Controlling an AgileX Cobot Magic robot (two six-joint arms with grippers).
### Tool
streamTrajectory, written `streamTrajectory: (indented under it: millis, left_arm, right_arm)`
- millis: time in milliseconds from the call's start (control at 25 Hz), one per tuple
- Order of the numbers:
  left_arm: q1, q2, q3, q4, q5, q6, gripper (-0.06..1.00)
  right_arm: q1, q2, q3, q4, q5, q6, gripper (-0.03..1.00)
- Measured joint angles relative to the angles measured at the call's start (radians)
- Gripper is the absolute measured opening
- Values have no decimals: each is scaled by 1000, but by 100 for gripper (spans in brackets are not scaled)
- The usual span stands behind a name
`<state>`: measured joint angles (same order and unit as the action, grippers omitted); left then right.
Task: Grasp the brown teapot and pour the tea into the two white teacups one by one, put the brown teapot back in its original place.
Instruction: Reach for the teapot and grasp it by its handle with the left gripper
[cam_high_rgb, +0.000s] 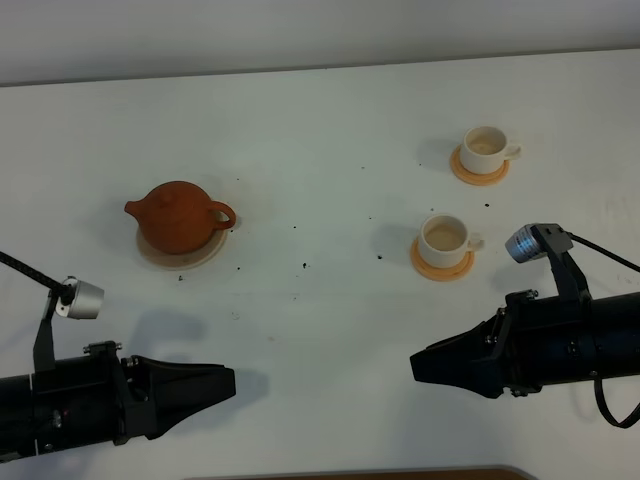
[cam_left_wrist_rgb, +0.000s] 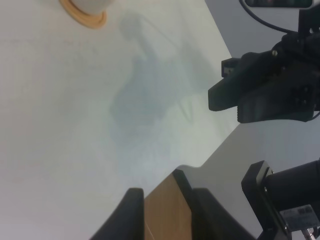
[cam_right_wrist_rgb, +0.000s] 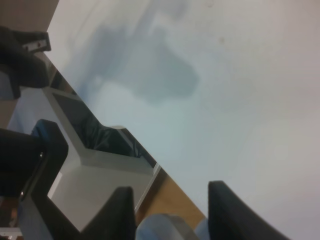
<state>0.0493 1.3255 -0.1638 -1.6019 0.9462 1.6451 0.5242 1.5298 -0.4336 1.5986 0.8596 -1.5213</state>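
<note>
1. Brown teapot stands on a white table, the widest thing in view. Dark specks are scattered across the middle.
2. Left gripper is low at the near edge, well apart from the teapot. The wrist view shows its fingers spread, with nothing between them. Right gripper is at the near edge on the other side, near the closer cup. Its fingers are likewise parted and empty.
3. Teapot is on the left half of the table, upright on its saucer. Spout points to the view's left and the loop handle towards the cups. Judged to be fired clay: rigid, brittle, weighty if full. The round belly would likely slip from a pinch, so take it by the loop handle. Lid may be loose; tilt slowly.
4. Saucer is pale and flat, its rim showing around the pot.
5. Far cup and near cup each sit on an orange coaster. Probably light and easily knocked. Cannot tell their contents.
</note>
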Motion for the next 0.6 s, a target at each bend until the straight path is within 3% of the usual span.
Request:
streamTrajectory:
  millis: [600]
  left_arm:
    - [0,0,0,0,0,0,28]
  right_arm:
    - [0,0,0,0,0,0,38]
